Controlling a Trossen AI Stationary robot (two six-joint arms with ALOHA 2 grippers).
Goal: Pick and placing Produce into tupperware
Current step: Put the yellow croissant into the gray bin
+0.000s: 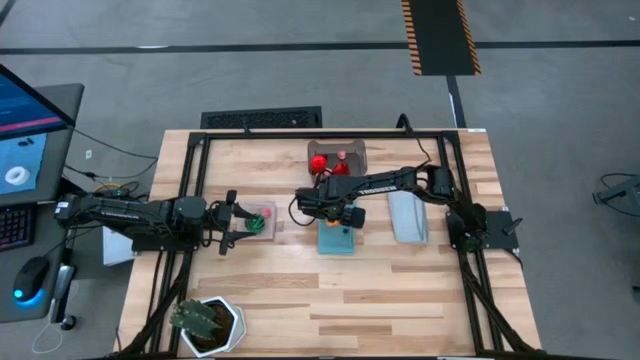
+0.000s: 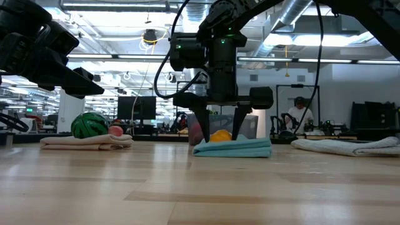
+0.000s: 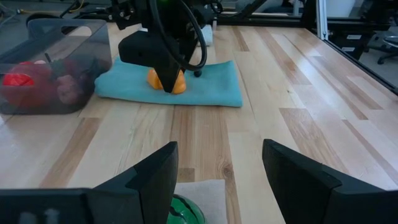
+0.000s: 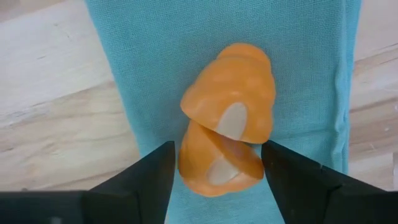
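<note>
An orange piece of produce (image 4: 227, 124), two lobes with pale patches, lies on the blue cloth (image 4: 298, 56) in the middle of the table. My right gripper (image 4: 217, 163) points straight down over it, open, one finger on either side (image 2: 220, 139). The tupperware (image 1: 340, 156) stands beyond it toward the far edge with red produce (image 1: 320, 162) inside. At the left, my left gripper (image 3: 217, 168) hovers open and empty just short of a green piece (image 1: 257, 223) and a small red piece (image 1: 268, 212) on a tan mat. My right gripper comes at the orange produce from above, its fingers (image 4: 158, 168) close beside the lower lobe (image 4: 214, 168) on both sides. I cannot tell whether they touch it. The produce rests on the blue cloth.
A folded grey cloth (image 1: 408, 217) lies right of the blue one. A spiky plant in a white pot (image 1: 207, 325) stands at the near left corner. Bare wood stretches along the near edge (image 1: 380, 310). A black frame rims the table.
</note>
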